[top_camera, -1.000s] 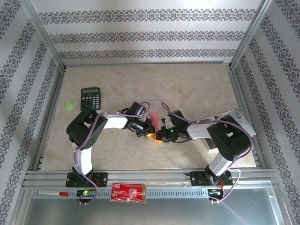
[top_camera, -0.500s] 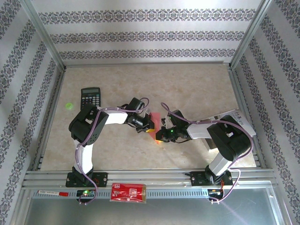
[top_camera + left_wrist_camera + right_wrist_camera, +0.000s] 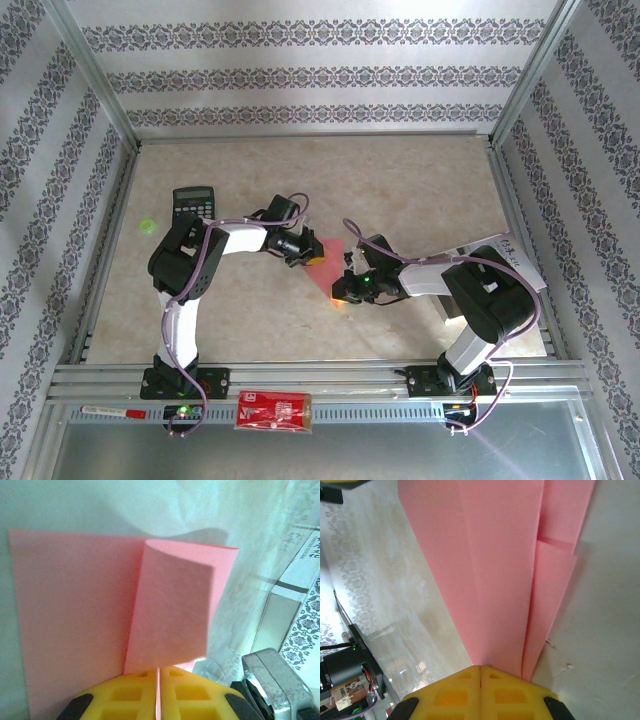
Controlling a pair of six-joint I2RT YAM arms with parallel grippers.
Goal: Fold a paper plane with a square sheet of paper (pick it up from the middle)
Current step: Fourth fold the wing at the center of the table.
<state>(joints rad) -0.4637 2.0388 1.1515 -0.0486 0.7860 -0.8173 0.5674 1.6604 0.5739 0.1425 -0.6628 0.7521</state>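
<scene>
**Top external view: one paper sheet (image 3: 331,266) pinched by the right gripper, mid-fold**

You had the sheet just above the table (image 3: 400,185), near its middle and between the two arms. The left gripper (image 3: 311,256) was at its far-left edge and the right gripper (image 3: 344,292) at its near corner.

Left wrist view: the left gripper (image 3: 158,674) had its jaws starting to open at the lower edge of a loose flap (image 3: 170,610). The flap curled over the flatter part of the sheet (image 3: 70,615). Judgement: you had gripped it there to steer the flap over before creasing.

Right wrist view: the right gripper (image 3: 481,670) was clenched on the point where the pink layers (image 3: 495,565) met. Judgement: this was the anchor, holding the earlier creases stacked while the other side turned. The fold looked partway done, with a pointed shape already showing.

Count:
- 1 pink sheet, in several overlapping layers (exact number unclear)
- 2 grippers, both on the sheet
- 1 black calculator (image 3: 193,203), well apart at far left
- 1 white leaflet (image 3: 512,256), at right
- 1 red packet (image 3: 275,410), on the near rail
</scene>
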